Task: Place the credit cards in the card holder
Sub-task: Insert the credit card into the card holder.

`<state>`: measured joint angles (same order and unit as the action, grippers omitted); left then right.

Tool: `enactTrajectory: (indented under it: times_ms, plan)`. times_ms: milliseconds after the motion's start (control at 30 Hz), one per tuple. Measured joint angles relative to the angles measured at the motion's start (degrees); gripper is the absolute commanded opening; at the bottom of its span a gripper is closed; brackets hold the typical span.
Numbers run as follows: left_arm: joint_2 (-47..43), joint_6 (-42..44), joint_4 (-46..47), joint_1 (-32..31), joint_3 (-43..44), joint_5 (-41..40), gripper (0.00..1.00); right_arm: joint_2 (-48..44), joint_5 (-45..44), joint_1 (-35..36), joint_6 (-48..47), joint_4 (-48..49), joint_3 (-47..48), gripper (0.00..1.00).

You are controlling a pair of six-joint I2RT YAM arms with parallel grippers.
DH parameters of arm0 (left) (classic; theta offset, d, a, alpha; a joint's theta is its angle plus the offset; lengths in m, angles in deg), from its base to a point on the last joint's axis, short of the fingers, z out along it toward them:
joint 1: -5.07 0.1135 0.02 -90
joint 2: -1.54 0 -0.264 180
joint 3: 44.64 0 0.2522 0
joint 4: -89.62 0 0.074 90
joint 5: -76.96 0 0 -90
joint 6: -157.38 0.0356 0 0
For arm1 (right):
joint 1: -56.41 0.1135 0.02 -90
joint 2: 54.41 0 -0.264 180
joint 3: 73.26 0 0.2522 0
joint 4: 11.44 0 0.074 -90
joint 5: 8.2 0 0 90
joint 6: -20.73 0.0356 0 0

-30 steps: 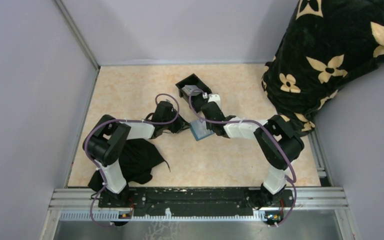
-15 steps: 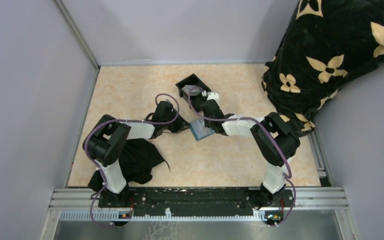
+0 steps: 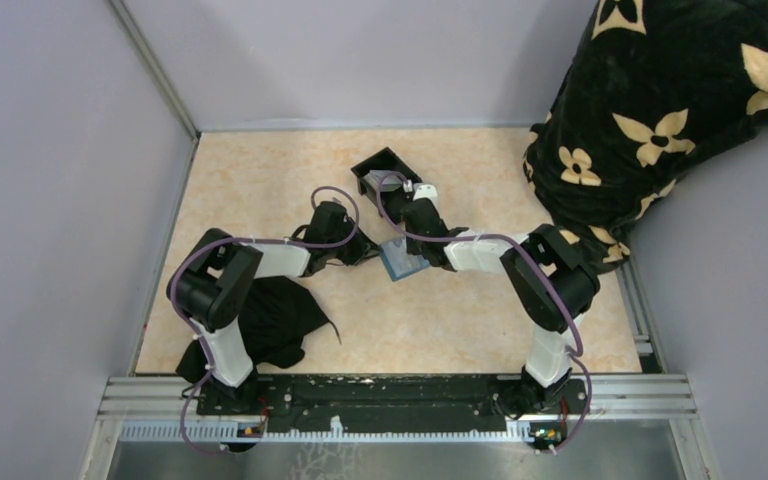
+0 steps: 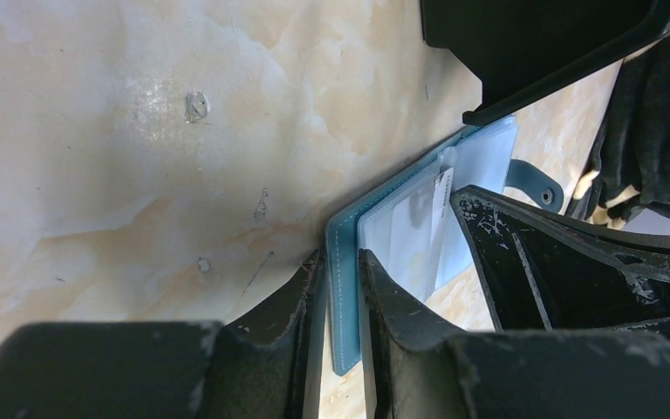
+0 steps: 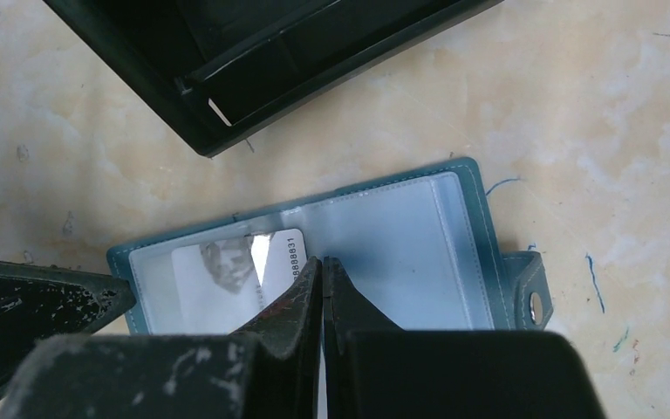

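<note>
"Where is the card holder (image 3: pixel 401 261)?"

"It lies open on the table (image 3: pixel 260 180), just beside the black tray (image 5: pixel 314 78)."

"What does the left claw (image 4: pixel 340 262) do?"

"It pinches one edge of the blue cover between its two fingers."

"And the right claw (image 5: pixel 322 262)?"

"Shut tight, with nothing in it. Its tip points down at the clear pocket, right at the edge of a pale card (image 5: pixel 218 279) that lies in the open card holder."

One card holder (image 5: pixel 401 253), one credit card (image 5: pixel 218 279), one black tray (image 3: pixel 365 165), one black cloth (image 3: pixel 280 320), one flowered blanket (image 3: pixel 660 110)
</note>
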<state>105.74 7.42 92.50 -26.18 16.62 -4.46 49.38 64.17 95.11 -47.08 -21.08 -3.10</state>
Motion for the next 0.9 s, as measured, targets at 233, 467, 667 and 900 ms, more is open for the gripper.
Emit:
enactTrajectory:
  times_ms: [233, 467, 667, 900]
  plan:
    - [0.46, 0.00, 0.02, -0.02, 0.59, 0.00, 0.26, 0.00, 1.84, 0.00, 0.55, 0.59, 0.00, 0.00]
    - [0.50, 0.00, 0.04, -0.02, 0.61, 0.02, 0.26, 0.20, 2.12, 0.17, 0.94, 0.59, 0.00, 0.00]
    - [0.48, 0.02, 0.02, -0.02, 0.61, 0.02, 0.26, 0.20, 1.07, 0.20, 0.96, 0.55, -0.02, 0.00]
    - [0.48, 0.02, 0.02, -0.02, 0.61, 0.00, 0.26, -0.90, -1.92, 0.20, 0.46, -0.55, -0.15, 0.00]
